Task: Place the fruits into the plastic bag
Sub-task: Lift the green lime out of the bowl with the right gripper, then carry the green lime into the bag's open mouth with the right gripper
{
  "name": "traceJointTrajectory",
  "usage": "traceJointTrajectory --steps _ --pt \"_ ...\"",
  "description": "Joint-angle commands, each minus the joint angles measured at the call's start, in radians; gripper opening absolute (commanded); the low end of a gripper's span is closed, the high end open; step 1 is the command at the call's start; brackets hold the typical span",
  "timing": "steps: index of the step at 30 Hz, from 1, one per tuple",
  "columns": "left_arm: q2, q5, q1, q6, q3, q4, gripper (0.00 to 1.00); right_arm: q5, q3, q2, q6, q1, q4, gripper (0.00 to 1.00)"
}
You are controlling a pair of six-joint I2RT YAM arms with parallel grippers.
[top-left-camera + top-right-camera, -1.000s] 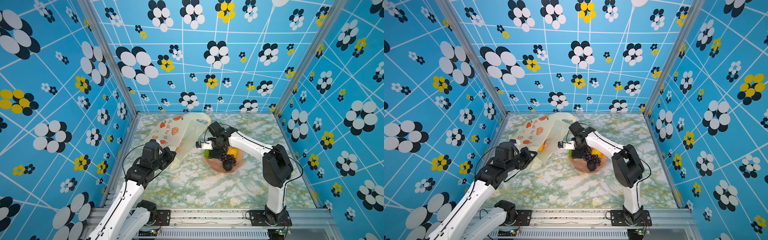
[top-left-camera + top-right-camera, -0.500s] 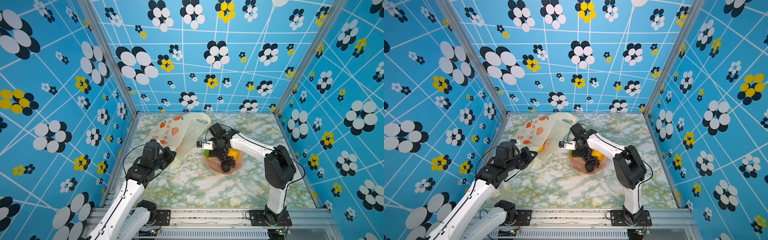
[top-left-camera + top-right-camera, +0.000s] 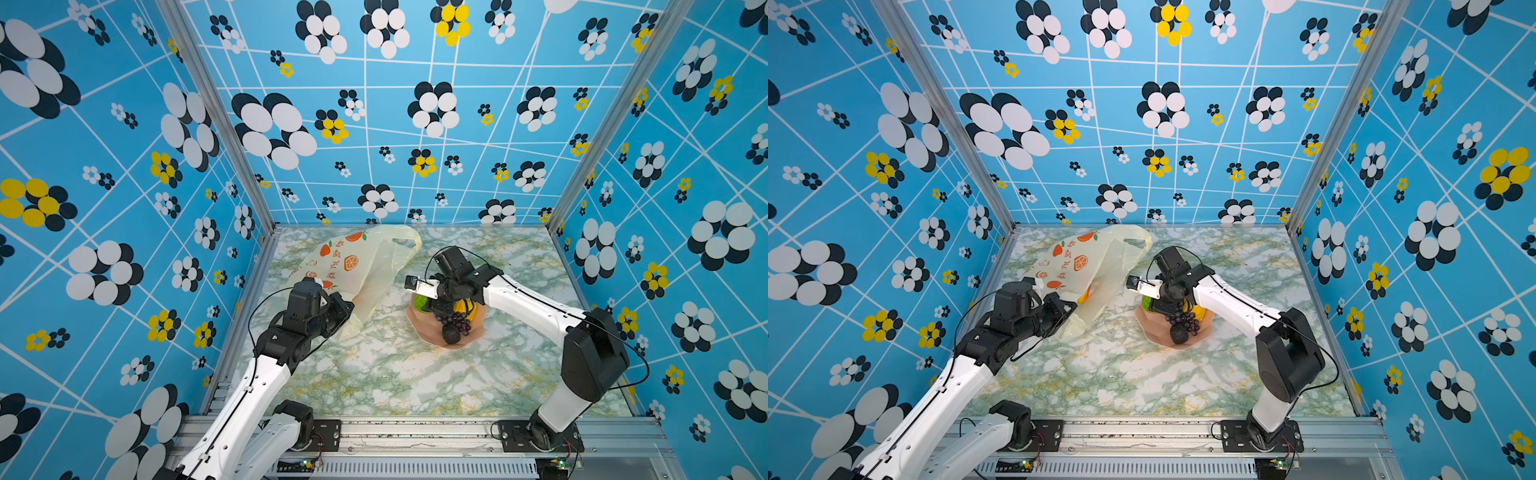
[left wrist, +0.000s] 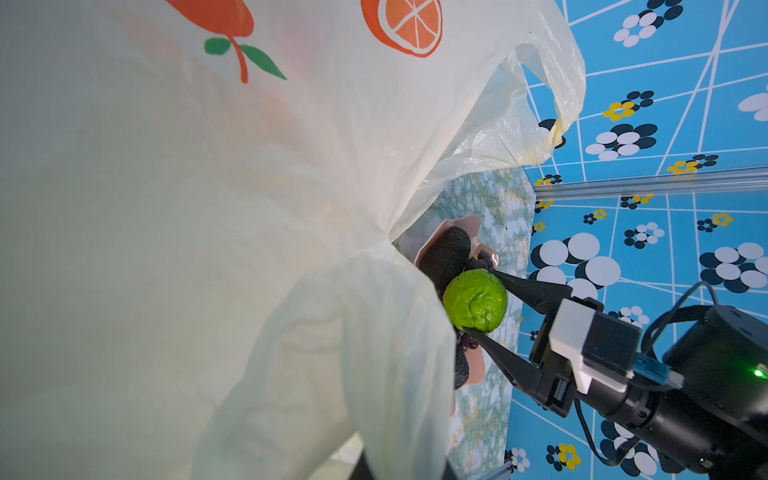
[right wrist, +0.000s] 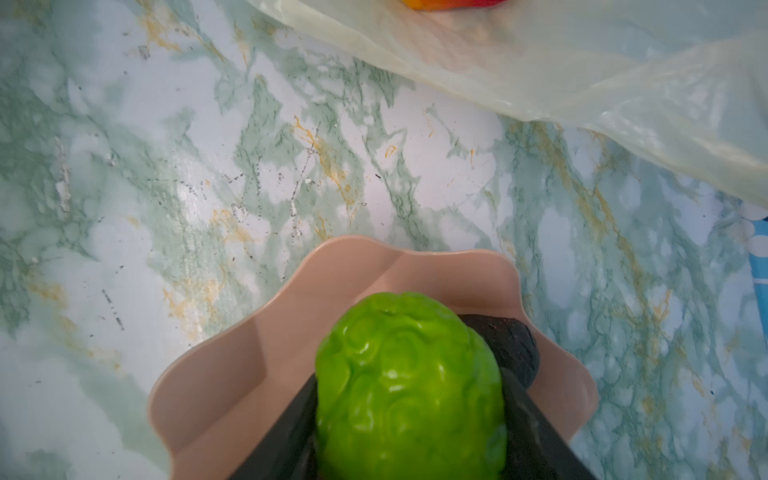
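Observation:
The pale-yellow plastic bag (image 3: 365,266) (image 3: 1096,266) lies at the back left, its mouth facing the bowl. My left gripper (image 3: 345,309) (image 3: 1068,309) is shut on the bag's gathered edge, and the film (image 4: 208,208) hides its fingers in the left wrist view. My right gripper (image 4: 478,300) (image 5: 409,395) is shut on the green lime (image 4: 476,299) (image 5: 409,382) (image 3: 419,302) over the bowl's bag-side edge. A grape bunch (image 3: 457,322), a dark bumpy oval (image 3: 451,333) and a yellow piece (image 3: 463,306) lie in the bowl. An orange-red fruit (image 3: 1084,296) (image 5: 449,3) shows through the bag.
The pink scalloped bowl (image 3: 471,338) (image 3: 1152,332) (image 5: 232,374) stands mid-table, right of the bag. Marble tabletop (image 3: 395,374) stretches in front of both. Blue patterned walls close in the left, back and right sides.
My right gripper's jaws have narrowed onto the lime in the bowl. The left gripper and the bag have stayed as they were.

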Motion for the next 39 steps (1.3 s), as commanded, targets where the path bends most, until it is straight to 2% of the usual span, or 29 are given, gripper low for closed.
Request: traceJointTrajectory --steps 1,9,16,20,26,31,33,36,39 --pt "0.007 -0.006 -0.015 0.016 0.03 0.015 0.0 -0.072 -0.049 -0.095 0.122 -0.026 0.075 0.47" --pt "0.022 -0.033 -0.057 0.011 0.041 0.02 0.0 -0.197 -0.187 -0.31 0.532 -0.089 0.348 0.46" --pt "0.034 -0.057 -0.096 0.008 0.051 0.026 0.0 -0.245 -0.21 -0.382 0.833 -0.096 0.531 0.46" --pt "0.035 -0.071 -0.116 0.004 0.054 0.03 0.0 -0.247 -0.207 -0.379 1.091 -0.095 0.667 0.45" --pt "0.025 -0.089 -0.135 0.0 0.054 0.026 0.0 -0.226 -0.197 -0.301 1.567 -0.095 0.869 0.4" --pt "-0.003 -0.105 -0.139 -0.02 0.049 0.024 0.0 -0.245 -0.125 -0.2 1.829 -0.09 0.873 0.4" --pt "-0.018 -0.115 -0.14 -0.03 0.046 0.023 0.0 -0.263 -0.076 -0.156 1.911 -0.085 0.808 0.39" --pt "-0.033 -0.124 -0.14 -0.036 0.044 0.018 0.0 -0.314 -0.013 -0.079 2.006 -0.072 0.765 0.39" --pt "-0.046 -0.13 -0.139 -0.039 0.042 0.014 0.0 -0.341 0.056 -0.003 2.05 -0.049 0.674 0.38"
